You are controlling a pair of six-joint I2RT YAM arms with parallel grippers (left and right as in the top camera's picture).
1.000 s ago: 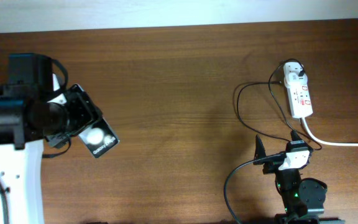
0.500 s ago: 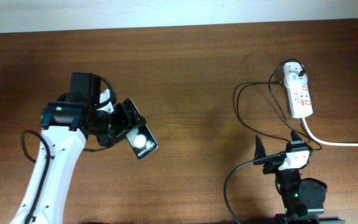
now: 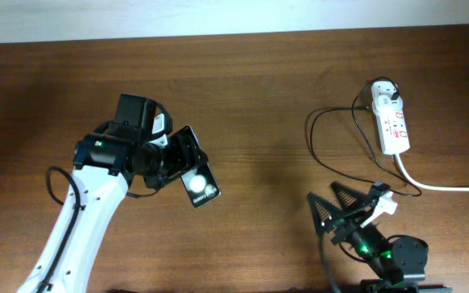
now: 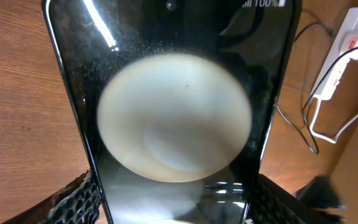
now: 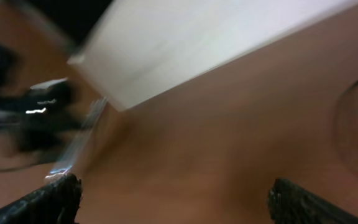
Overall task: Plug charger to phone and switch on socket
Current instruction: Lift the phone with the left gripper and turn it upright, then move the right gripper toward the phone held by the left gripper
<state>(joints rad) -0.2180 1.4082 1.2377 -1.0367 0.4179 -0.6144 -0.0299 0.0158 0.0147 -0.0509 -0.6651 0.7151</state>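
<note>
My left gripper [image 3: 181, 163] is shut on the phone [image 3: 199, 184], a black glossy smartphone, and holds it above the left-middle of the table. In the left wrist view the phone [image 4: 173, 112] fills the frame between the fingers [image 4: 173, 208], with one large round reflection on its face. The socket [image 3: 391, 120] lies at the far right, with the charger's white adapter [image 3: 387, 93] plugged into its far end. The thin black charger cable [image 3: 312, 130] loops left and then down towards my right arm. I cannot make out its plug tip. My right gripper [image 3: 338, 213] is open and empty, and the right wrist view [image 5: 173, 199] is blurred.
The socket's thick white cord [image 3: 450, 188] runs off the right edge. The socket also shows in the left wrist view [image 4: 347, 43], top right. A pale wall [image 3: 234, 16] borders the table's far edge. The right arm's base [image 3: 397, 260] sits at the front right.
My left arm has carried the phone to the right, towards the table's middle. My right gripper has swung round, and its fingers now point left and are spread.
</note>
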